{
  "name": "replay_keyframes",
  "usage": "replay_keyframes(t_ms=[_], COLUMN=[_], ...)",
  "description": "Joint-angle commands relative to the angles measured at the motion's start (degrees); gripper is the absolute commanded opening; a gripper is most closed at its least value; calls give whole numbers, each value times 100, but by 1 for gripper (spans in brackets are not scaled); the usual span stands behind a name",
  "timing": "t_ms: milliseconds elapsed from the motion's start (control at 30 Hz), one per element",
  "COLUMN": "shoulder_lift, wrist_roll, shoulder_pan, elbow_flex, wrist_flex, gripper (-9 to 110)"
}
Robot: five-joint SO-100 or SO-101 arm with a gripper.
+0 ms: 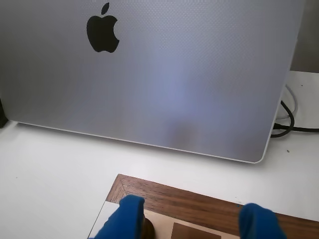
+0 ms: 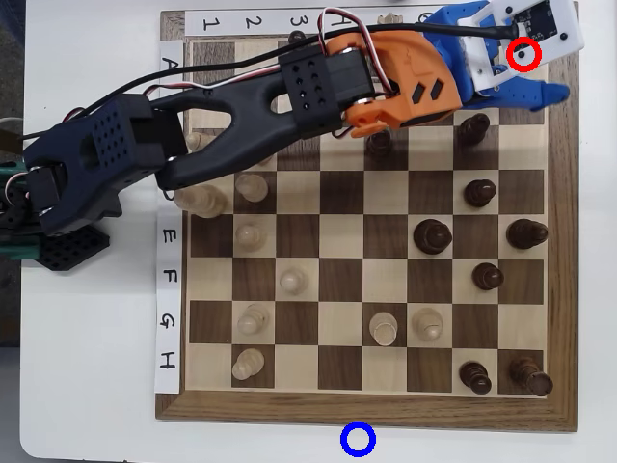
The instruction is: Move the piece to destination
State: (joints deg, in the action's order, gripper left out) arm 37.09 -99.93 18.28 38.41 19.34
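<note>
Dark brown, rounded and almost black, the piece [image 1: 148, 227] shows only as a sliver at the bottom edge of the wrist view. It stands on a pale square tight against the inner face of the left-hand blue finger [image 1: 127, 219]; whether the two touch cannot be told. The end effector [image 1: 192, 211] is released. Its smooth, blunt plastic fingers stand wide apart, and the right-hand one is well clear of the piece.

Under them is a corner of the wooden chessboard [image 1: 199, 199], with a walnut-toned grained border. Beyond it lies the plain white desk [image 1: 60, 164], then a silver laptop lid [image 1: 189, 74] with a fine dotted texture and a black apple logo. Black and white cables [image 1: 289, 124] curl at its right corner.

In the overhead view the arm [image 2: 241, 116], with matte black links and an orange wrist section, reaches across the chessboard to its top right corner. The wrist covers the piece there. A red ring [image 2: 510, 54] sits over that corner.

The destination [image 2: 345, 440], a thin bright blue ring with white inside, lies on the desk just below the board's lower border, well apart from the piece. Turned cream pieces [image 2: 253, 235] and dark pieces [image 2: 432, 234] stand scattered on the squares.
</note>
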Motion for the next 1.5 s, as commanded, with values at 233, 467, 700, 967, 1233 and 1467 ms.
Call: replay_keyframes(t_ms=[233, 467, 700, 967, 1233, 1467], shoulder_lift=[448, -167, -264, -483, -668, -896], wrist_roll=[-1608, -1485, -1477, -1362, -1327, -1380], shoulder_pan=[448, 615, 606, 563, 536, 536], elbow_flex=[-765, -1564, -1556, -1705, -1837, -2109], wrist_flex=[-70, 290, 211, 185, 123, -9], gripper=[32, 33, 32, 30, 29, 28])
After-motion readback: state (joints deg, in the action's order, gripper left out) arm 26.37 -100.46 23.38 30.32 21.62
